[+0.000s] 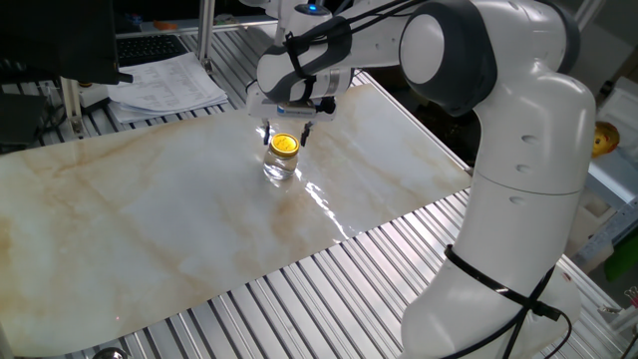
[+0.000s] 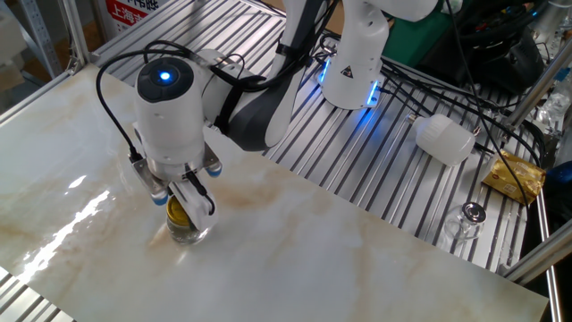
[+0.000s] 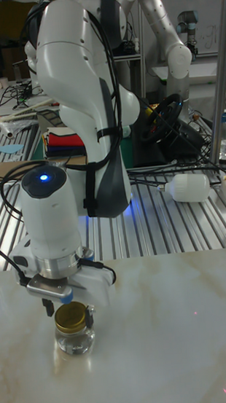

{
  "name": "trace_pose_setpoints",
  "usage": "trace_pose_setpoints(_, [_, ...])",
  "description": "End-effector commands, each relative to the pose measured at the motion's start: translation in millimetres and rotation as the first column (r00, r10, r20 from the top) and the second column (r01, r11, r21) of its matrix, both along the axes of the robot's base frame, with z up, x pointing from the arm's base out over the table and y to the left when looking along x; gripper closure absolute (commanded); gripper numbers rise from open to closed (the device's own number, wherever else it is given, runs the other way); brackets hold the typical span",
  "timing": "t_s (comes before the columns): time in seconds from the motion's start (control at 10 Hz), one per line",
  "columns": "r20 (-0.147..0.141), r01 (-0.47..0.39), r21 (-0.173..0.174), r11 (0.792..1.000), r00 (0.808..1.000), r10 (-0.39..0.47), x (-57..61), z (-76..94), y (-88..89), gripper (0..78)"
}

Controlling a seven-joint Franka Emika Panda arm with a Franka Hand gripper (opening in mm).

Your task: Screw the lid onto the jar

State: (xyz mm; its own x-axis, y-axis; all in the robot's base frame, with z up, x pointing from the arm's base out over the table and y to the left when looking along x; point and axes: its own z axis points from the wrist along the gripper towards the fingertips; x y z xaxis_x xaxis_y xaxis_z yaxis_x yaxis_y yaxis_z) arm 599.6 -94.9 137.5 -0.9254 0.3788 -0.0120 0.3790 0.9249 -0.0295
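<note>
One lid (image 3: 72, 316) sits on the jar (image 3: 75, 338), which stands on the marble bench (image 1: 150, 219). The jaws of the gripper (image 3: 67, 308) are closed on either side of the lid, gripping it. Risks: a cross-threaded or loose lid, or the unrestrained jar turning or sliding under torque.

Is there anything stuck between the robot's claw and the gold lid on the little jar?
No, nothing visible is in the way. The gripper hangs right over the lid, a finger on each side of it. The lid already sits on top of the jar, with only bare marble table around.
</note>
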Motion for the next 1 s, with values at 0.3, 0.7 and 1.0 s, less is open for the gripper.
trace_pose_setpoints(0.3, [-0.021, -0.04, -0.005, 0.999, 0.999, 0.04, 9.7, 12.4, -0.9, 0.1])
trace_pose_setpoints(0.7, [-0.035, -0.3, -0.025, 0.954, 0.954, 0.299, 10.3, 19.4, 9.8, 0.1])
trace_pose_setpoints(1.0, [-0.038, -0.364, -0.007, 0.931, 0.931, 0.364, 12.3, 11.6, 12.4, 0.1])
